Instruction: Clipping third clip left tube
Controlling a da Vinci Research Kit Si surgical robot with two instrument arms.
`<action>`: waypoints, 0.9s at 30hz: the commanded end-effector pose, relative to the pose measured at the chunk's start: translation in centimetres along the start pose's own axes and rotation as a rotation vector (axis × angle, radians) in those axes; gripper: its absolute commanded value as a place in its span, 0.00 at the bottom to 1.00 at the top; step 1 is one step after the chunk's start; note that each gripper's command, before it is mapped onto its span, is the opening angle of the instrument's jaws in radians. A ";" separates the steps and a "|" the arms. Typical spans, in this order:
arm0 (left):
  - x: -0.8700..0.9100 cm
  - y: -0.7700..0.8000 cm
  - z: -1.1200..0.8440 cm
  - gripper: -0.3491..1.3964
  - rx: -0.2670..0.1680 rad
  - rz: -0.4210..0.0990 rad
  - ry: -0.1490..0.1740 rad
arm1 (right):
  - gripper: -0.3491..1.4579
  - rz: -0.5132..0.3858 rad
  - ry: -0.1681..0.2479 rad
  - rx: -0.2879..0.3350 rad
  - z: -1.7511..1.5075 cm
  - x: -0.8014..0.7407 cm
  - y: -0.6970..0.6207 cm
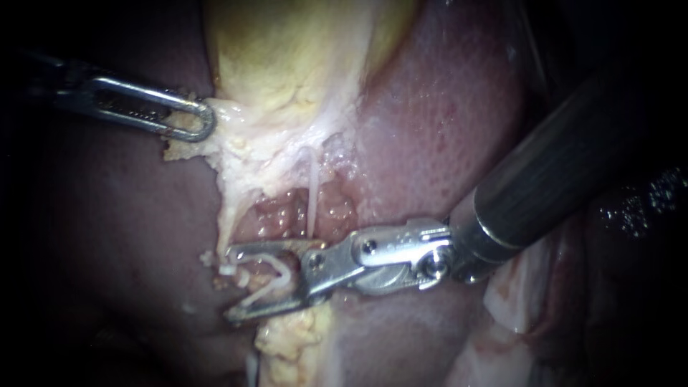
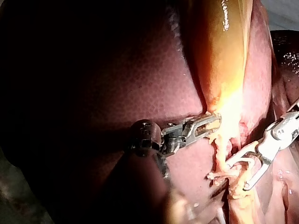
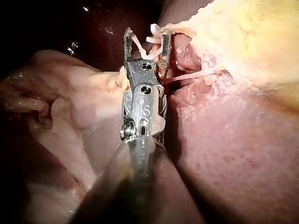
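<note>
clamping the pale yellow fatty gallbladder's (image 1: pixel 287 64) edge in the slotted steel left instrument (image 1: pixel 204 118), apparently to stretch tissue; just below that gallbladder, straddling the thin whitish left tube (image 1: pixel 224 229) with the hinged silver right instrument's (image 1: pixel 231 284) gaping jaws, seemingly for clipping.

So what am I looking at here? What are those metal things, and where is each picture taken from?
These are two thin instruments of a surgical robot, working on a pig's liver and its yellowish gallbladder. The wide picture comes from the endoscope, close to the tissue. The other two come from cameras on each arm. The left instrument has its end effector shut on pale tissue at the gallbladder's edge. The right instrument has its end effector open around a tube with white clips.
</note>
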 end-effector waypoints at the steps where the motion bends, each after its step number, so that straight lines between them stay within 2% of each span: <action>1: 0.00 0.00 0.00 0.00 0.000 0.000 0.000 | 0.46 0.000 0.000 0.000 0.00 0.00 0.00; 10: 0.00 0.00 0.00 0.00 0.000 0.000 0.000 | 0.46 0.012 0.001 0.004 -0.07 0.00 -0.03; 20: 0.00 0.01 -0.01 0.00 0.000 0.000 0.000 | 0.45 0.068 0.016 0.013 -0.42 0.11 -0.03; 27: 0.00 0.01 -0.01 0.00 0.000 0.000 0.000 | 0.46 0.084 0.019 0.005 -0.67 0.12 -0.03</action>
